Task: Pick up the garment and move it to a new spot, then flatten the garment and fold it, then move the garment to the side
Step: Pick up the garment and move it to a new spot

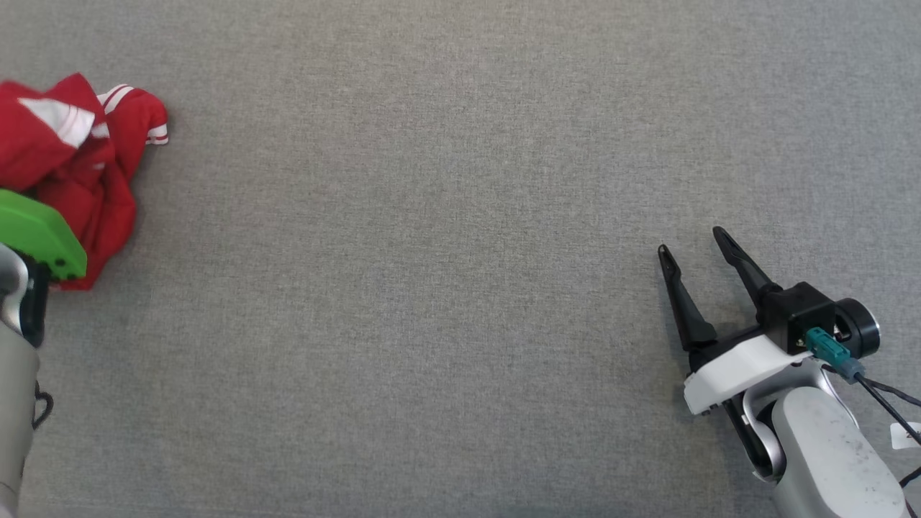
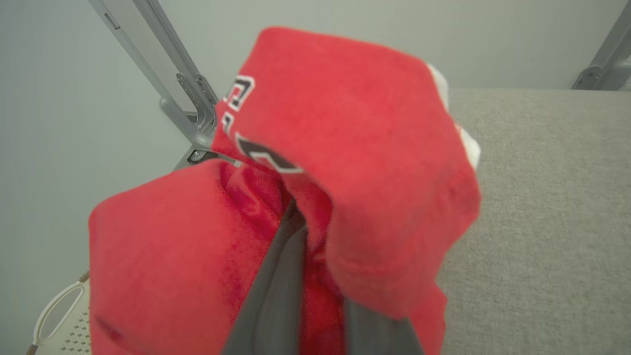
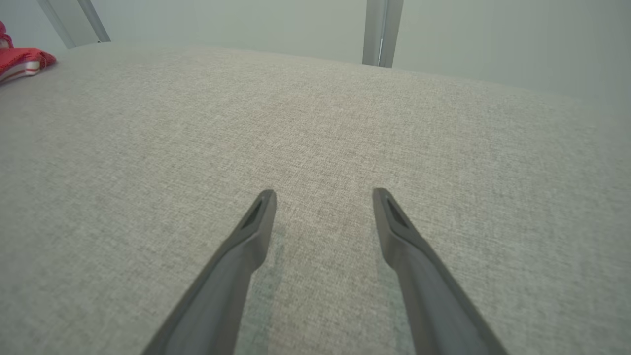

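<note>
Left wrist view: left pincer [image 2: 309,241] clamped on the crumpled red cloth garment [image 2: 355,148].
We should lift until cloth below it hangs clear; our right pincer [image 3: 323,194] stands apart.

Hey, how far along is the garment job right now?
Nothing looks finished: the garment lies crumpled at the table's far left. In hand: the left gripper is closed on its red cloth, so the pick-up is starting. Left: moving it, flattening, folding, setting it aside. The right gripper is open, far to the right.
</note>
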You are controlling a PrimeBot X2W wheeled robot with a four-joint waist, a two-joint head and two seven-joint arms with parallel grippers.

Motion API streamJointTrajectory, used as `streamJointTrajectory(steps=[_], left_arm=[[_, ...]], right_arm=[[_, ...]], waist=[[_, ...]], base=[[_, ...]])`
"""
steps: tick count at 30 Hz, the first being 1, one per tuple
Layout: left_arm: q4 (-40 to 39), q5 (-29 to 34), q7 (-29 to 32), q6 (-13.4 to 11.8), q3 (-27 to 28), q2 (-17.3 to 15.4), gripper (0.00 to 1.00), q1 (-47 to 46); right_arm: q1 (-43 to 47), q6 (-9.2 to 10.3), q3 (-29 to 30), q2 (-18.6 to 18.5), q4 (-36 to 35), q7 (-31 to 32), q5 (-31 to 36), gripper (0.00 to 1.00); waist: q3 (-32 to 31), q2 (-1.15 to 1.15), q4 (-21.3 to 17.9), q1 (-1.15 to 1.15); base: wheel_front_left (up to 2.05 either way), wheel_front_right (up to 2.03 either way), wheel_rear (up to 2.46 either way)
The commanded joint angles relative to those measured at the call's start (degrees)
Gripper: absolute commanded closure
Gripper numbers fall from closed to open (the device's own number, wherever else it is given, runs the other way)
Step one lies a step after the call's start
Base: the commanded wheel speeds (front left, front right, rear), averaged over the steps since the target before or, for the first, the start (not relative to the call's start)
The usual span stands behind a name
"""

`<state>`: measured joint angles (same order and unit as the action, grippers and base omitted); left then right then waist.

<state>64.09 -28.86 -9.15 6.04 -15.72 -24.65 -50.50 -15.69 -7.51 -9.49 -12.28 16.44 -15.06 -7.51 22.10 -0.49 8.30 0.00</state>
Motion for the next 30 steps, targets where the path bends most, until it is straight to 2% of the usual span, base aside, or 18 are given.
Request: streamJointTrajectory(steps=[1,5,10,12,15,16,17,20,21,25,30], left_arm=[[-1.28,1.17,-2.13,-0.50,-0.67,-1.01,1.00,-2.50],[-4.49,3.23,-4.87,-0.71,-1.87,-2.30,1.00,-5.49],[-9.48,3.77,-5.75,0.57,-3.22,-0.97,1.00,-7.42],[-11.81,2.85,-5.97,0.89,-3.56,0.58,1.00,-7.09],[-16.31,1.32,-6.02,1.37,-5.54,4.62,1.00,-3.76],[-16.31,1.32,-6.02,1.37,-5.54,4.62,1.00,-3.76],[-18.79,0.70,-6.07,1.41,-6.90,7.21,1.00,-1.83],[-22.41,-0.68,-6.06,1.43,-9.60,11.45,1.00,1.80],[-22.41,-0.68,-6.06,1.43,-9.60,11.45,1.00,1.80],[-26.04,-2.29,-6.07,1.45,-13.00,16.81,1.00,7.28],[-28.20,-3.06,-6.08,1.45,-15.35,20.31,1.00,12.59]], right_arm=[[0.14,0.04,0.00,0.58,0.36,-0.17,-0.68,0.00],[0.75,0.04,-0.45,2.50,0.82,-0.17,-0.91,0.00],[1.47,0.05,-0.47,4.45,1.55,-0.17,-1.37,0.00],[1.54,0.05,-0.10,4.96,1.79,-0.17,-1.70,0.00],[2.36,0.05,0.38,5.75,1.86,-0.18,-2.07,0.00],[2.36,0.05,0.38,5.75,1.86,-0.18,-2.07,0.00],[2.73,0.05,0.80,6.19,1.80,-0.18,-2.25,0.00],[2.98,0.05,1.13,6.80,1.63,-0.17,-2.36,0.00],[2.98,0.05,1.13,6.80,1.63,-0.17,-2.36,0.00],[4.02,0.05,1.93,7.22,1.61,-0.17,-2.31,0.00],[3.65,0.05,2.43,7.62,1.60,-0.17,-2.52,0.00]], waist=[[-1.84,0.49,0.70,0.00],[-4.47,0.49,0.95,0.00],[-7.43,0.49,0.36,0.00],[-8.47,0.49,-0.29,0.00],[-10.07,0.49,-2.60,0.00],[-10.07,0.49,-2.60,0.00],[-10.59,0.49,-4.11,0.00],[-11.02,0.49,-6.94,0.00],[-11.02,0.49,-6.94,0.00],[-11.04,0.49,-11.16,0.00],[-10.22,0.49,-16.91,0.00]], base=[[0.00,0.00,0.00],[0.00,0.00,0.00],[0.00,0.00,0.00],[0.00,0.00,0.00],[0.00,0.00,0.00],[0.00,0.00,0.00],[0.00,0.00,0.00],[0.00,0.00,0.00],[0.00,0.00,0.00],[0.00,0.00,0.00],[0.00,0.00,0.00]])
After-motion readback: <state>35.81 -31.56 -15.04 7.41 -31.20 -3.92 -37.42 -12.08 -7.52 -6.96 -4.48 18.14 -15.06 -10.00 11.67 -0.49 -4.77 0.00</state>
